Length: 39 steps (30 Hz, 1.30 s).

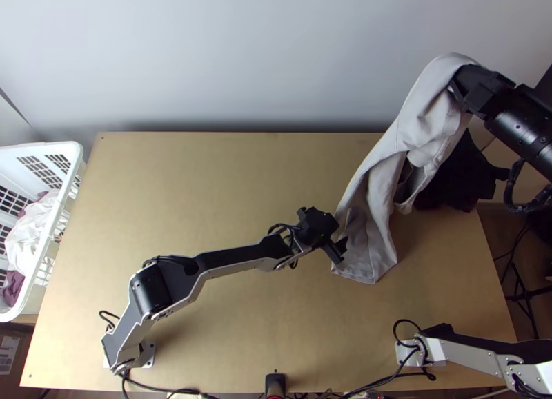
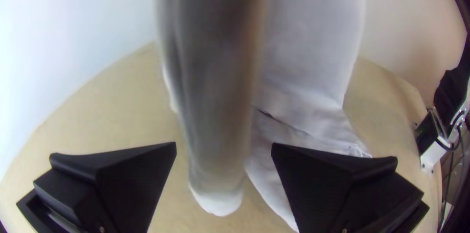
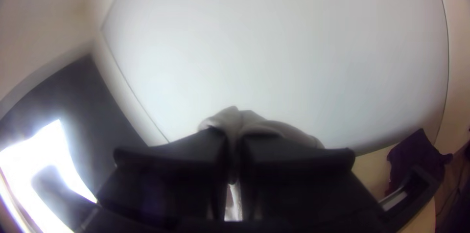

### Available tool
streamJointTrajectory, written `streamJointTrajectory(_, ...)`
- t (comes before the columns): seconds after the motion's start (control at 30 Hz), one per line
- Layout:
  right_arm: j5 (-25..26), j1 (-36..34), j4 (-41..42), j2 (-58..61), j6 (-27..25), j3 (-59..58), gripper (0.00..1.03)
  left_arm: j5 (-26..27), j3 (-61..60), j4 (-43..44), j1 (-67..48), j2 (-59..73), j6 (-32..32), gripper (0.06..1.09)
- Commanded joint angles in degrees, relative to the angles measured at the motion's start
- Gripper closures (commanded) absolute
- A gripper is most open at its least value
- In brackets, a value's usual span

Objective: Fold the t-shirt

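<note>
High near the table's far right corner, the right gripper pinches one end of the shirt; in the right wrist view we see grey cloth bunched at its fingers. From there the shirt hangs in long folds toward the table, its lower edge beside the left gripper; we cannot tell whether that edge touches wood. We see the left gripper wide open in the left wrist view, cloth hanging in front of its gap. A broad stretch of tabletop gives us room between the left arm and the far edge, where the wall rises. Dark cloth lies at the far right corner, and the basket stands by the left edge.
</note>
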Motion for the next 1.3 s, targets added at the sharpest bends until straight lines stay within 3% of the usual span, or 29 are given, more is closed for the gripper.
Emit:
streamJointTrajectory(0.0, -0.32, 0.21, -0.73, 0.17, -0.05, 0.18, 1.0, -0.06, 1.1, 2.09, 1.46, 1.87, -0.93, 0.63)
streamJointTrajectory(0.03, -0.32, 0.3, -0.64, 0.26, -0.14, 0.18, 1.0, -0.06, 0.84, 2.71, 1.81, 1.78, -0.76, 0.96)
streamJointTrajectory(0.1, -0.32, 0.12, -0.64, 0.53, -0.32, 0.35, 1.0, -0.24, -0.83, 2.88, 2.87, 0.46, -0.49, 1.05)
streamJointTrajectory(0.6, -0.4, -3.57, 2.53, 2.02, 0.39, 1.5, 1.0, -1.64, -19.9, -2.04, 12.27, -32.15, 4.25, 1.05)
streamJointTrajectory(1.0, -0.4, -1.72, 3.23, 4.22, 3.11, 4.66, 1.0, -1.64, -21.31, -6.88, 30.82, -52.71, 13.92, 1.05)
streamJointTrajectory(1.27, -0.84, -2.78, 6.57, 6.24, 7.77, 8.09, 1.0, -3.75, -16.48, -6.35, 37.32, -59.66, 12.87, 1.05)
